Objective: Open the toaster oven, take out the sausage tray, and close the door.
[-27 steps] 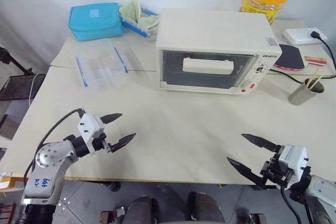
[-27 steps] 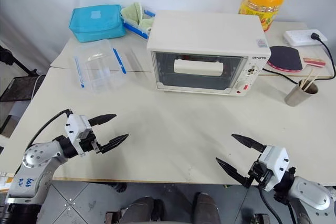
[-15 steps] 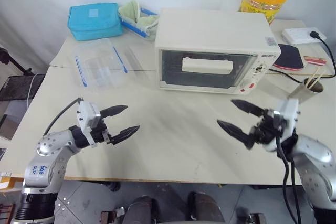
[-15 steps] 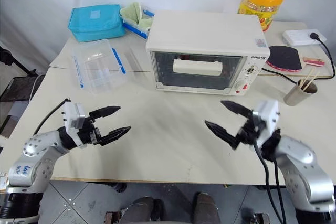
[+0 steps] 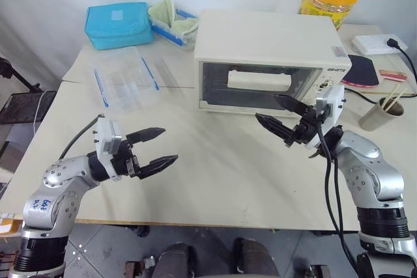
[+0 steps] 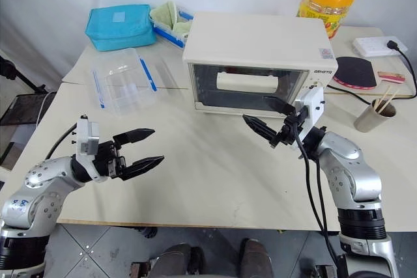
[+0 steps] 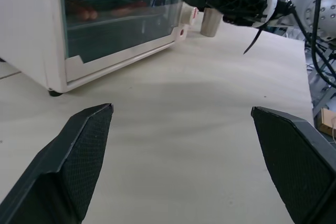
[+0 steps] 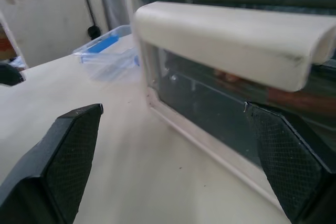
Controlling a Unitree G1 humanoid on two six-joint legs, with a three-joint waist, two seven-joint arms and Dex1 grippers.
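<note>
The oven (image 5: 270, 63) stands on the table (image 5: 221, 174) with its door (image 5: 257, 86) shut; the tray (image 7: 118, 17) with its sausages sits inside, behind the glass, seen dimly in the left wrist view. The right gripper (image 5: 281, 114) hangs just in front of the door's lower right part, fingers spread wide, holding nothing, and apart from the handle (image 8: 231, 43); the handle lies above the line of the fingers in the right wrist view. The left gripper (image 5: 156, 148) hovers over the table well in front of the oven's left end, fingers likewise spread and empty. Risks, judged from this pose: a straight advance would likely put the fingertips on the glass below the handle, not around the bar; a push there could slide the oven back toward the wall; a grip taken at one end of the bar may slip or twist as the door swings down; the right arm's cable (image 5: 329, 174) hangs near the door's swing path and may snag; the plastic box (image 5: 126, 81), left of the oven, is well apart and poses little risk.
</note>
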